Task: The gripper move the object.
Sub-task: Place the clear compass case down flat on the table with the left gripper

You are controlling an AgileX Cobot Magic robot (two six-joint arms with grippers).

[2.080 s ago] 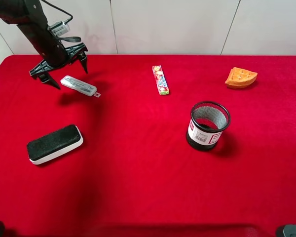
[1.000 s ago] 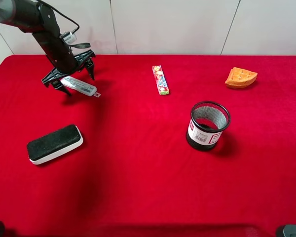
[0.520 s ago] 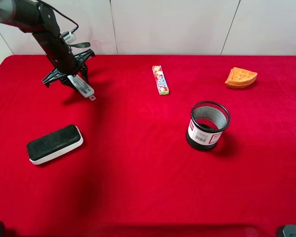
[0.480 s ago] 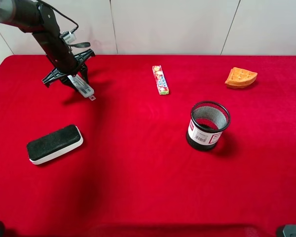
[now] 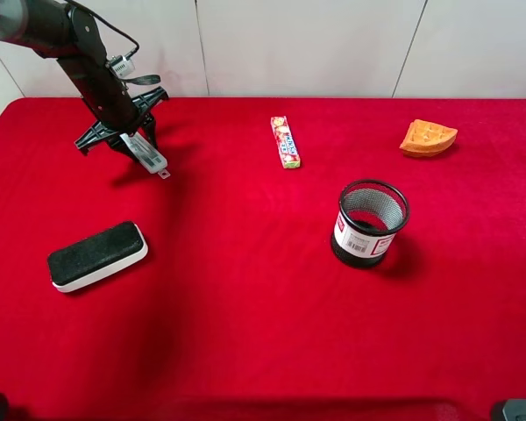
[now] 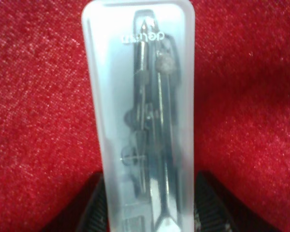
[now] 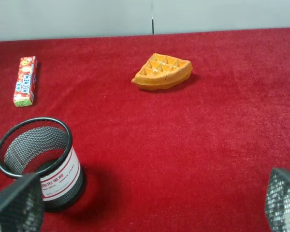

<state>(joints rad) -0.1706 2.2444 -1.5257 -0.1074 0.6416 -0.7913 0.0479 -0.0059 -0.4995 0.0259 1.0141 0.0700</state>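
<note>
object (image 5: 144, 152) is sitting turned now, tab end pointing toward the near edge, versus crosswise a second ago. left gripper (image 5: 133, 146) is clamping it at the far-left of the red table (image 5: 245, 333). eraser (image 5: 97, 255) is lying well apart nearer the front, candy stick (image 5: 285, 141) well apart rightward. up close it is looking frosted and translucent, with a metal compass (image 6: 152, 121) inside. right gripper (image 7: 150, 208) is standing wide apart.

High view over table (image 5: 245, 351), left wrist close-up, right wrist shares cup (image 7: 63, 180)
</note>
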